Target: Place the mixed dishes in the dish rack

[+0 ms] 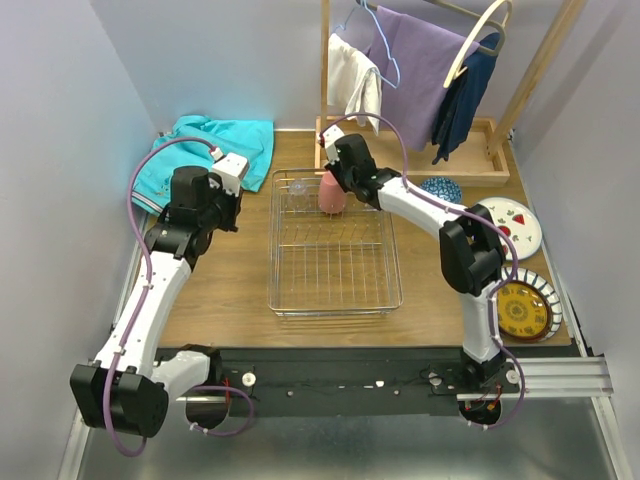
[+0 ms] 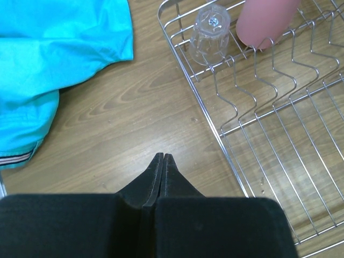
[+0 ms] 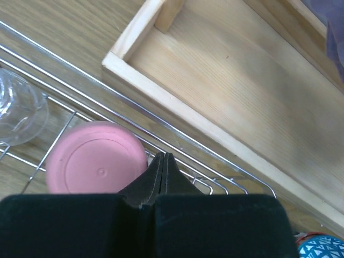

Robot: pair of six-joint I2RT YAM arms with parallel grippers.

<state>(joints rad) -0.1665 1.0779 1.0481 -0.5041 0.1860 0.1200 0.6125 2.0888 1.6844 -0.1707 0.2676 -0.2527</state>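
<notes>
The silver wire dish rack [image 1: 334, 290] sits mid-table. A pink cup [image 1: 332, 192] stands upside down at its far edge, with a small clear glass [image 1: 297, 186] upside down left of it. Both show in the left wrist view, cup [image 2: 266, 21] and glass [image 2: 209, 33], and in the right wrist view, cup [image 3: 97, 164] and glass [image 3: 19, 110]. My right gripper [image 3: 164, 157] is shut and empty, just right of the cup over the rack's far rim. My left gripper [image 2: 163, 157] is shut and empty over bare wood left of the rack. A blue-patterned bowl [image 1: 441, 188], fruit-motif plate [image 1: 513, 224] and yellow plate [image 1: 525, 305] lie at the right.
A turquoise cloth [image 1: 210, 150] lies at the far left, also in the left wrist view [image 2: 54, 64]. A wooden clothes rack [image 1: 420, 150] with hanging garments stands behind the dish rack; its base tray shows in the right wrist view [image 3: 231, 91].
</notes>
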